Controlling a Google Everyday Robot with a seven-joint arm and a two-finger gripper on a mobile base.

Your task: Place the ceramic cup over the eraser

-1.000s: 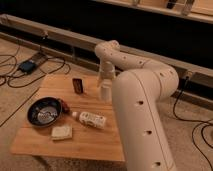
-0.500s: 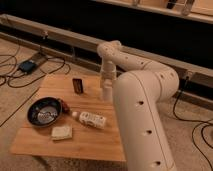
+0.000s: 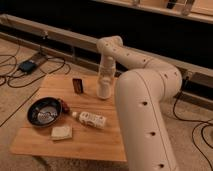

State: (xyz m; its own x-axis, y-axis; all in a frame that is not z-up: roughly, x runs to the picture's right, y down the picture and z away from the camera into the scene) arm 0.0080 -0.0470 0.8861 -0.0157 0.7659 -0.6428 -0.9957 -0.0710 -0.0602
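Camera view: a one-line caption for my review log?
Gripper low over the wooden table, beside the upright dark eraser; pan, labelled bottle and beige sponge lie nearer.

The gripper (image 3: 104, 89) points down over the far side of the table (image 3: 100, 145), just right of the upright eraser (image 3: 78, 85), with the ceramic cup (image 3: 103, 94) at its lower end. Nearer lie a black bowl (image 3: 44, 111), a white bottle (image 3: 91, 119) and a beige sponge (image 3: 61, 132).
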